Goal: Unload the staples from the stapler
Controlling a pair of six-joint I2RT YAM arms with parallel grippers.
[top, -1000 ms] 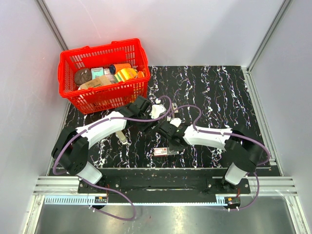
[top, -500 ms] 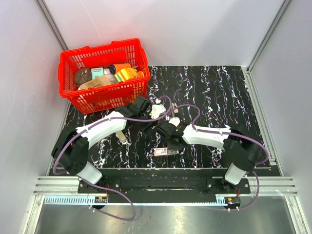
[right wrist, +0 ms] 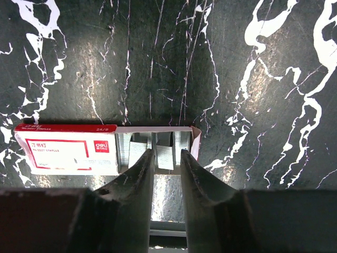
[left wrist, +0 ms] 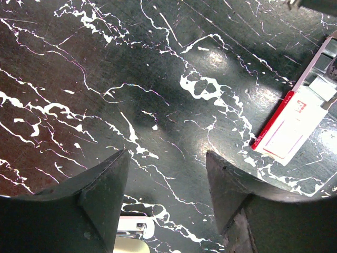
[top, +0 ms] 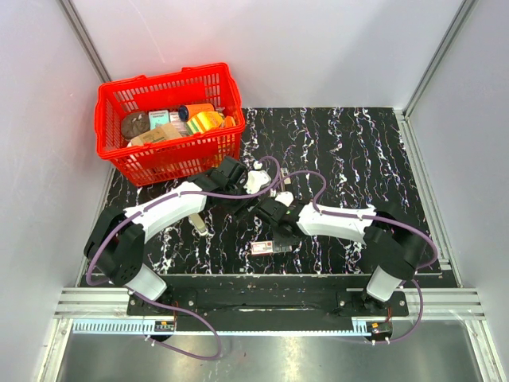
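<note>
The stapler (top: pixel 199 224) lies on the black marbled mat, a slim beige piece left of both grippers; only its end shows at the bottom of the left wrist view (left wrist: pixel 130 240). My left gripper (top: pixel 238 200) (left wrist: pixel 167 155) is wide open and empty above bare mat. My right gripper (top: pixel 278 232) (right wrist: pixel 166 154) hangs over the open end of a white and red staple box (right wrist: pixel 66 150) (top: pixel 269 247). Its fingertips are slightly apart, either side of a loose staple strip (right wrist: pixel 165 157) lying in the box's tray without pinching it.
A red basket (top: pixel 163 83) full of items stands at the back left, close behind my left arm. The staple box also shows at the right of the left wrist view (left wrist: pixel 292 129). The two wrists are close together mid-mat.
My right arm has shifted slightly to the left over the staple box. The left arm, stapler and box have not moved.
</note>
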